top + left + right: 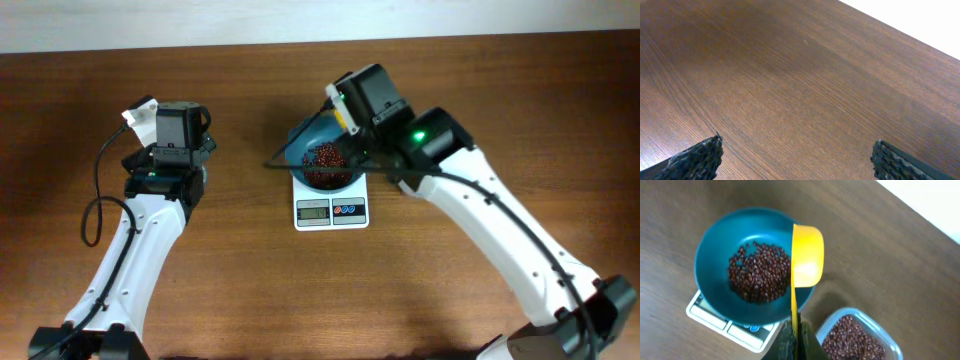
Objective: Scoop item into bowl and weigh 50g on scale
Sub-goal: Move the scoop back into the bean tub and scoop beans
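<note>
Presently the right gripper (796, 339) is clamped on the thin handle of a yellow scoop (807, 255). The cup hangs tipped on edge over the bowl's rim on the container side and looks emptied. Left gripper (795, 162) is spread wide, holding nothing, over bare table (790, 75), well apart from the work.

Beans (760, 275): a loose heap in the bottom of the teal bowl (710, 255), which sits on the scale (735, 330). More lie in a clear container (862, 312) just beside.

Handling, as judged: grains small, hard, smooth, light singly. They likely pour and roll freely, and scatter if the scoop jolts. No pinching them; scoop only, held far down the handle. Bowl looks rigid and slick-sided, best left seated on the scale.

Hard to make out: display (314, 211) shows from overhead, but its digits are too small to read. In the wrist view the bowl overhangs it. From above, the right arm hides the container. Where the fingers meet the handle is dark and unclear.
</note>
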